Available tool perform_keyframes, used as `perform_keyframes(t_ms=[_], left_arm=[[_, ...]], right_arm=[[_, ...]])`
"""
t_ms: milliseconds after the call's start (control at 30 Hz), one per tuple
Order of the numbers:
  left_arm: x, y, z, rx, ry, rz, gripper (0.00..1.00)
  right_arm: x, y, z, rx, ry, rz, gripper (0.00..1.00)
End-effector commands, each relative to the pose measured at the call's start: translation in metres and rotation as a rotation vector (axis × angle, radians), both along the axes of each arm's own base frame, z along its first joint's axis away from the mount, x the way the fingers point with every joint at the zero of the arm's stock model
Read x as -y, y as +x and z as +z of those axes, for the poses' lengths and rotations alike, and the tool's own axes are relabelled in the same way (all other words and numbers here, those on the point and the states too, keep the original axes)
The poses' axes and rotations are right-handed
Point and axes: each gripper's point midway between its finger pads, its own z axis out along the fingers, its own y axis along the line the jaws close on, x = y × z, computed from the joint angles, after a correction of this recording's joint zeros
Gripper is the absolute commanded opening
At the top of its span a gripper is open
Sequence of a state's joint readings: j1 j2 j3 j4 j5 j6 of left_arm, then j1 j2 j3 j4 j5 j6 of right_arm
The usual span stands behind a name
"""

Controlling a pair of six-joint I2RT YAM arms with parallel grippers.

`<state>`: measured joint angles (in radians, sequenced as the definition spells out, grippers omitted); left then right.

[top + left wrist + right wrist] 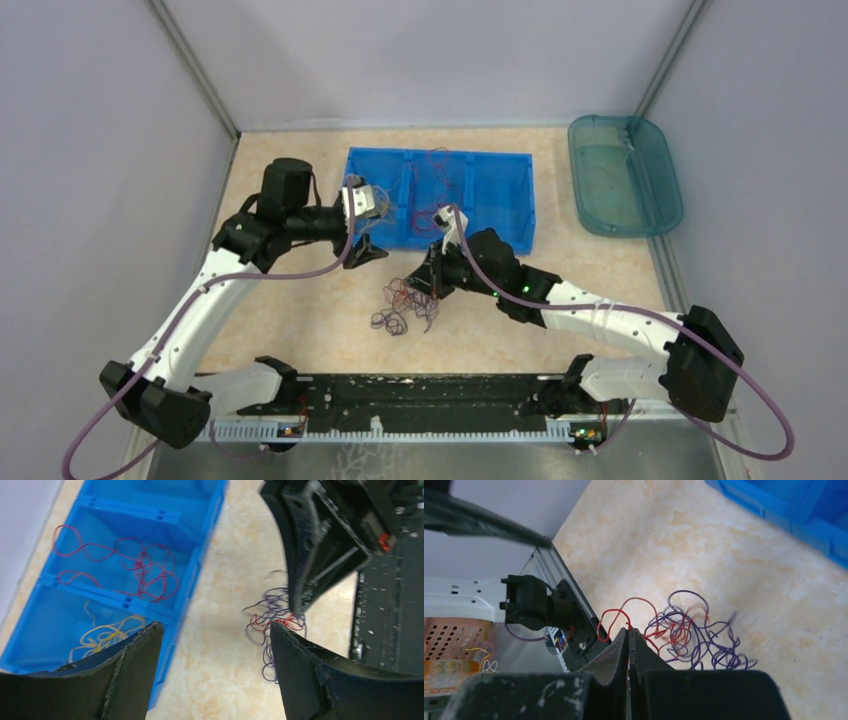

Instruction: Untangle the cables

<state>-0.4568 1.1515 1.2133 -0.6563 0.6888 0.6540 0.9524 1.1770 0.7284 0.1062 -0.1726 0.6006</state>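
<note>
Sorting is partly done, judging by the blue tray (500, 205). Its middle compartment holds a loose bunch of red cables (145, 572), and the compartment next to it holds a few yellow cables (105, 632). No purple ones show anywhere inside the tray.

What is left is a small tangle (689, 635) of purple and red loops. It lies on the table (300, 320) just in front of the tray and apart from its near wall. No yellow shows in this clump, so the yellow sort looks finished. The red and purple are not yet separated.

The right gripper (629, 630) hangs over the far edge of the tangle, on the side toward the tray, with its jaws pressed fully together. A red strand (611, 617) rises right at the fingertips. It seems to be pinched there, though the tips hide the contact itself.

The left gripper (216, 626) hangs by the tray's near wall. Its jaws are spread wide and hold nothing. The tangle lies a little beyond it, away from the tray.

By my reckoning well over half the work is done. The red strands have to be pulled out of the purple, and each colour has to go to its own compartment.
</note>
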Motion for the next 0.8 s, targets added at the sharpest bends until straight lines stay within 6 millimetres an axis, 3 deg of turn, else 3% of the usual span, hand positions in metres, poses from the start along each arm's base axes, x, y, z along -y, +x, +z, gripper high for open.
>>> perform_keyframes(t_ms=[0, 233, 467, 667, 767], left_arm=[[0.010, -0.045, -0.001, -0.103, -0.082, -0.152, 0.82], [0.013, -0.072, -0.021, -0.156, -0.107, -0.179, 0.75], [0.016, -0.086, -0.040, -0.226, -0.080, -0.160, 0.69], [0.017, -0.060, -0.052, -0.149, -0.057, -0.041, 0.45], [0.016, -0.053, -0.046, -0.099, -0.049, -0.034, 0.25]], right_arm=[[-0.005, 0.005, 0.056, 0.144, 0.095, 0.031, 0.00], [-0.010, 0.005, 0.094, 0.209, 0.200, 0.037, 0.00], [-0.010, 0.007, 0.109, 0.242, 0.249, 0.023, 0.00], [-0.012, 0.000, 0.115, 0.245, 0.302, 0.055, 0.00], [-0.010, -0.002, 0.111, 0.242, 0.303, 0.057, 0.00]])
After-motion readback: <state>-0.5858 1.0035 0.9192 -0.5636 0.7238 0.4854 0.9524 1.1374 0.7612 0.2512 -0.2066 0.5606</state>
